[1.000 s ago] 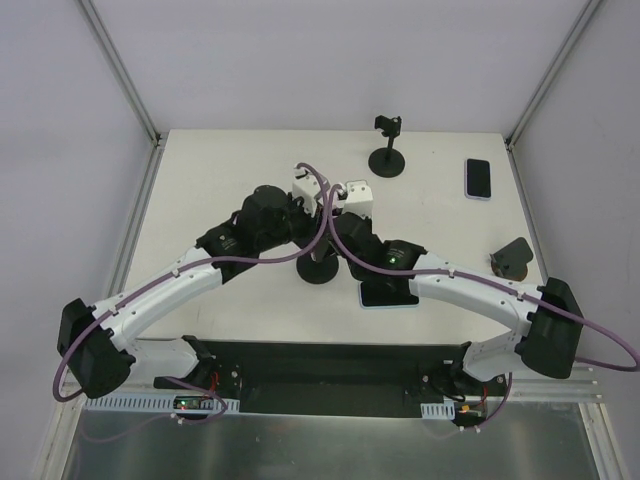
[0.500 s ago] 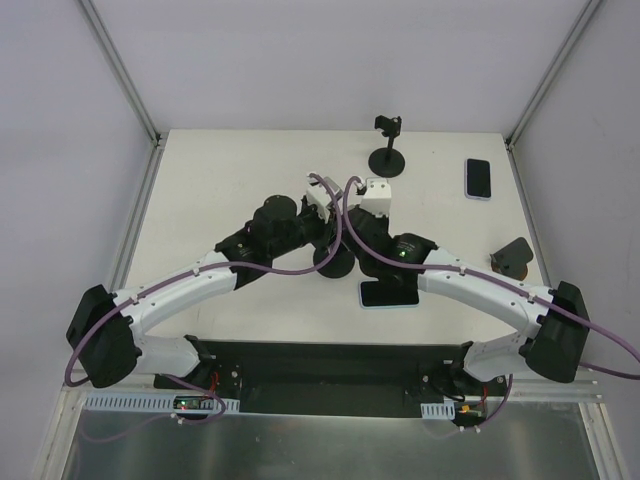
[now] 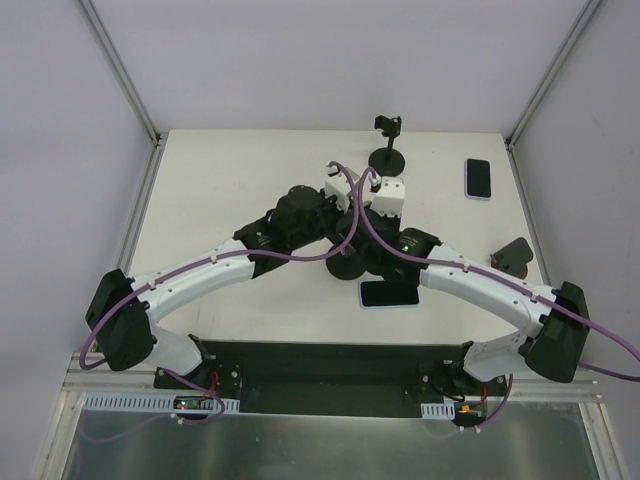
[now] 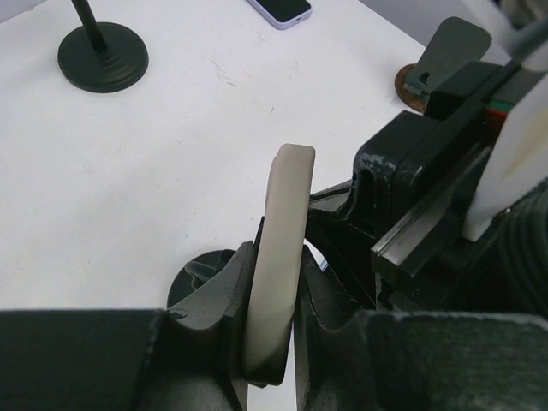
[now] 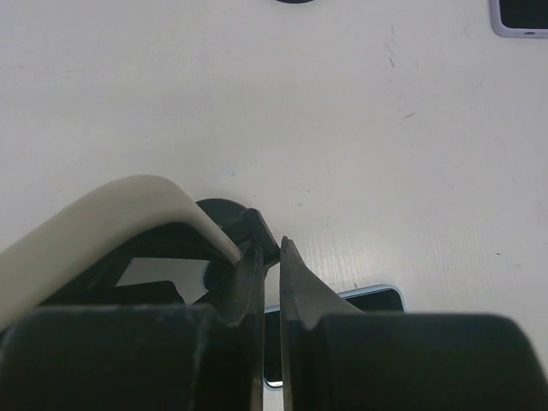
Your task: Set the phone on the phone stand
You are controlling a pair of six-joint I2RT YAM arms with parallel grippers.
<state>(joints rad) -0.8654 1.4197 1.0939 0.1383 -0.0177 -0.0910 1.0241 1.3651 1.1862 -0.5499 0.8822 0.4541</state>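
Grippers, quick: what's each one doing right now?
Left gripper: shut on the cream phone.
Right gripper: shut; whether it holds anything cannot be told.

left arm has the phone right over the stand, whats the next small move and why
Probably lower the left end effector slightly without releasing: the phone is clamped edge-on, upright, just above the stand base, next to the shut right end effector, and does not look seated yet.

On the worktop (image 3: 220, 190), a phone stand (image 3: 387, 158) stands at the far middle, and a phone (image 3: 479, 178) lies to its right. Nearer, a second phone (image 3: 389, 294) lies in the centre, with a small stand (image 3: 512, 258) at its right.
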